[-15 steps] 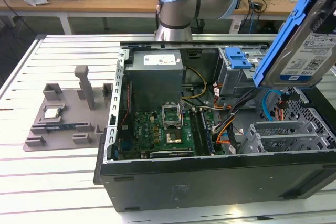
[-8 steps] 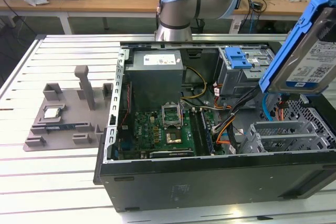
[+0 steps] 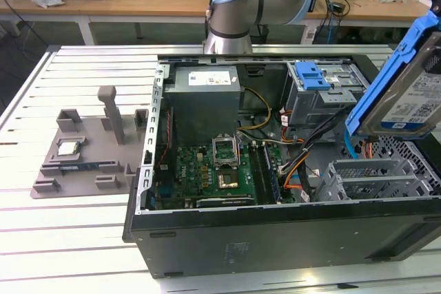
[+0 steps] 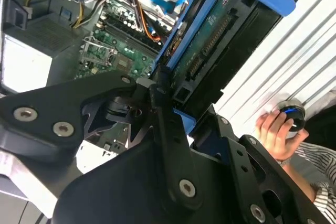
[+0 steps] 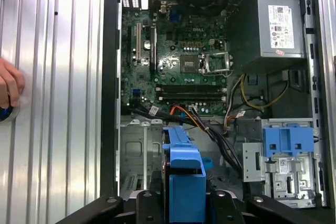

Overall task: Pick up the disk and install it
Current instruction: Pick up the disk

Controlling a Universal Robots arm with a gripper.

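My gripper [image 4: 184, 106] is shut on the disk [image 4: 220, 40], its black fingers [image 4: 160, 103] clamped on the disk's two broad faces. In the exterior view the disk [image 3: 406, 94] hangs tilted above the right end of the open computer case [image 3: 275, 228], showing its silver face and white-and-blue label. In the first wrist view the blue carrier edge of the disk [image 5: 184, 177] sits inside the gripper [image 5: 184, 203], over the case floor near the cable bundle [image 5: 210, 127].
A metal drive cage [image 3: 372, 177] lies below the disk. Another bay with a blue latch [image 3: 313, 77] stands behind it. The motherboard [image 3: 213, 173] and power supply [image 3: 203, 98] fill the case's left half. A grey fixture plate [image 3: 83, 156] lies left. A person's hand [image 4: 275, 129] rests on the slatted table.
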